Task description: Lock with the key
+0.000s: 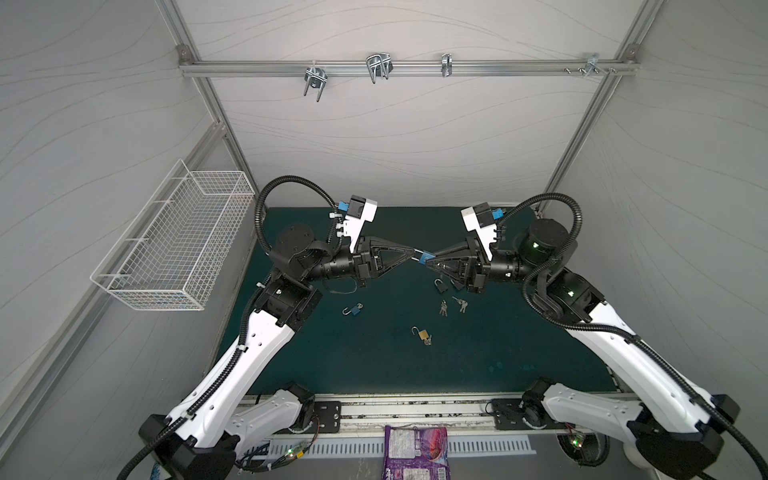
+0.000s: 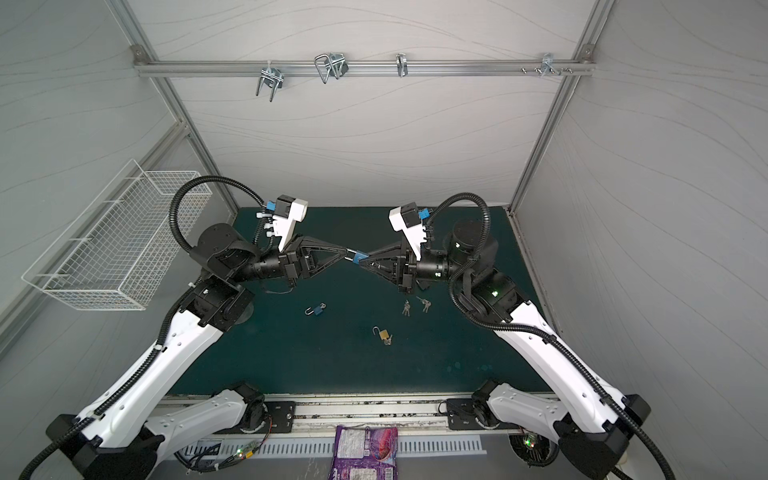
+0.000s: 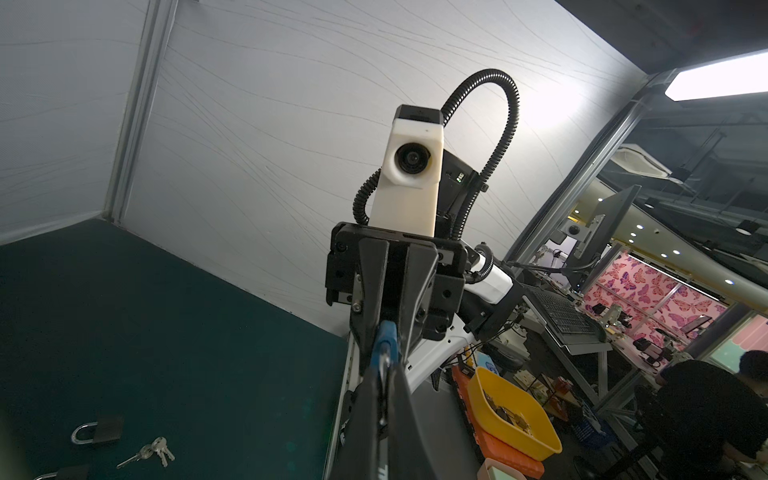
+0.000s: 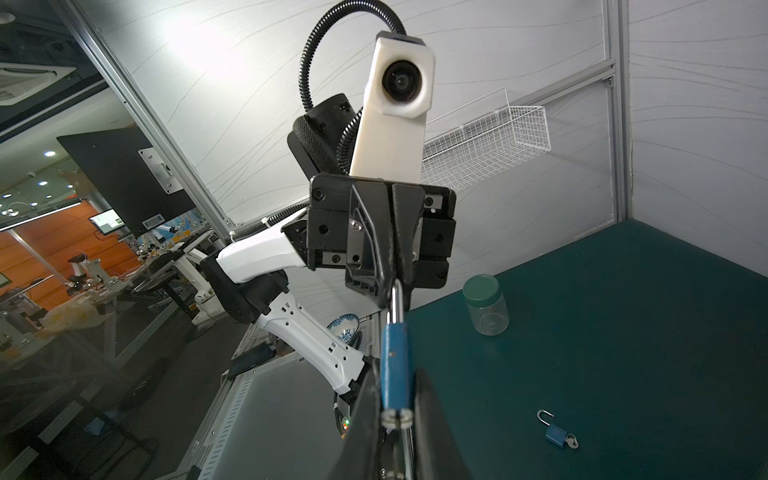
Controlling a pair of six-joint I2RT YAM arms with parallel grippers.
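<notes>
Right now my left fingers (image 1: 412,252) and right fingers (image 1: 434,258) meet tip to tip in the air above the green desk (image 1: 374,365), with the blue padlock (image 1: 424,259) between them. My right fingers are clenched on the padlock's blue body, one finger on each side. My left fingers are clamped tight on its silver shackle (image 4: 397,305), which sticks out of the body toward them. Down on the desk, well apart from my fingers, lie a second blue padlock (image 1: 354,310) with its shackle open, a brass padlock (image 1: 423,333) and two key bunches (image 1: 443,308).
</notes>
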